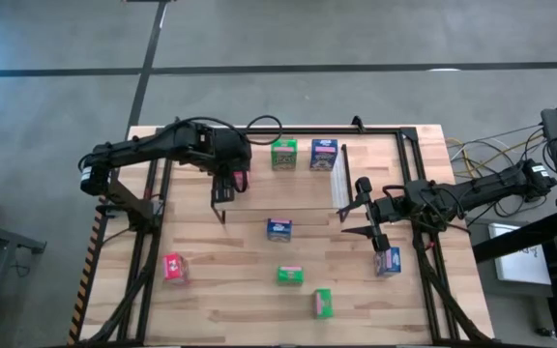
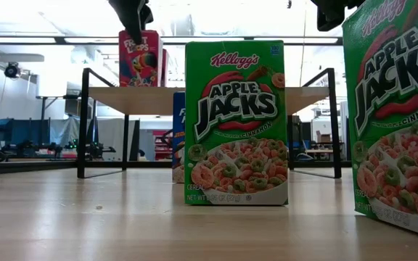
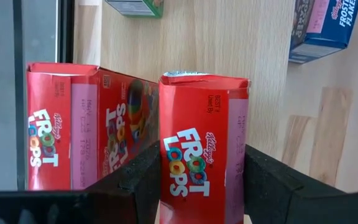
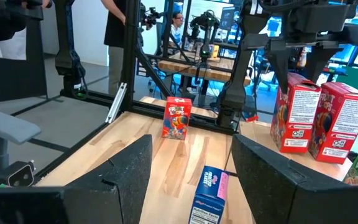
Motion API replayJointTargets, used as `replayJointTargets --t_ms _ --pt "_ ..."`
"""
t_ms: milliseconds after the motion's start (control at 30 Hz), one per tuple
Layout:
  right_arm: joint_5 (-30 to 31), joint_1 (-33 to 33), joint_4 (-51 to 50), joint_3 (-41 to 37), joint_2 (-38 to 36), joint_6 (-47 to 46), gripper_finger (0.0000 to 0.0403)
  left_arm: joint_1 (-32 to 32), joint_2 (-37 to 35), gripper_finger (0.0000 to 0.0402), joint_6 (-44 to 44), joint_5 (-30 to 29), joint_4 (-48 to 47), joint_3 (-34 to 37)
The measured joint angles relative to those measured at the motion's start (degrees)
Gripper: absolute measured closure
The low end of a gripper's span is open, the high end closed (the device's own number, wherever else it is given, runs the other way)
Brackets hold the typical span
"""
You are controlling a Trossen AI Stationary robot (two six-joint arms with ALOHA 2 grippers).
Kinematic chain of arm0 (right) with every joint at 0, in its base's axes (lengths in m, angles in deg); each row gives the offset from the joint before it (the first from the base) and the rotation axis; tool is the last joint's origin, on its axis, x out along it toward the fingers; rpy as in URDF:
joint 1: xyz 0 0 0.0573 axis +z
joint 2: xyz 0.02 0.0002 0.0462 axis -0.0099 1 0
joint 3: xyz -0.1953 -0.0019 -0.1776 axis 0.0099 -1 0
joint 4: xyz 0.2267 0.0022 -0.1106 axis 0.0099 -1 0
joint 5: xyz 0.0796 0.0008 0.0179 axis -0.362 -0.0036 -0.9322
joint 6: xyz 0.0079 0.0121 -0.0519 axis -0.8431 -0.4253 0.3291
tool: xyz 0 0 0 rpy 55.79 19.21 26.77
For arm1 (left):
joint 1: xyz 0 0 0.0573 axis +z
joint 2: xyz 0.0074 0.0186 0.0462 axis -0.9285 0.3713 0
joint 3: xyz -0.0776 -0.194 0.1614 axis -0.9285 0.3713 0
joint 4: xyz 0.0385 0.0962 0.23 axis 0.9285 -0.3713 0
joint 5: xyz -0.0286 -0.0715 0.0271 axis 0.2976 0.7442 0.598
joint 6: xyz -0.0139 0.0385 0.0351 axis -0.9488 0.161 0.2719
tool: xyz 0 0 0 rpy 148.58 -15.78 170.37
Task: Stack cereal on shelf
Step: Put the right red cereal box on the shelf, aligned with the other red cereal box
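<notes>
The shelf (image 1: pixel 259 193) stands at the table's far middle, with a white strip (image 1: pixel 339 179) on its right side. My left gripper (image 1: pixel 228 186) reaches down over the shelf's left part, shut on a red cereal box (image 3: pixel 204 162). A second red box (image 3: pixel 73 143) stands right beside it on the shelf top. A green box (image 1: pixel 283 153) and a blue box (image 1: pixel 324 155) stand farther right on the shelf. My right gripper (image 1: pixel 366 217) hovers level and open off the shelf's right end, above a blue box (image 4: pixel 210 193) on the table. My left gripper pinches the red box between its two fingers (image 3: pixel 135 180), one on each of two opposite sides near the box's upper end (image 3: pixel 169 174). The fingers come from above, pointing steeply down. The box is upright, with its bottom (image 4: pixel 294 149) at the shelf top.
Loose boxes lie on the table nearer the front: blue (image 1: pixel 278 228), green (image 1: pixel 290 275), green (image 1: pixel 322 303), red (image 1: pixel 174 268) and blue (image 1: pixel 387 261). A large black frame (image 1: pixel 143 242) rims the table. Bare wood lies between the boxes.
</notes>
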Motion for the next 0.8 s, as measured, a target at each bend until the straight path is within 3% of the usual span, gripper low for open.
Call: replayJointTargets --t_ms 167,567,800 --pt "0.0 0.0 0.0 0.0 0.0 -0.1 0.0193 0.0 -0.1 0.0222 -0.3 0.0 0.2 0.0" --pt "0.0 0.0 0.0 0.0 0.0 -0.4 0.0193 0.0 -0.3 0.0156 -1.1 0.0 0.5 0.0" --pt "0.0 0.0 0.0 0.0 0.0 -0.4 0.0193 -0.1 -1.6 0.0146 -0.6 0.0 0.1 -1.3"
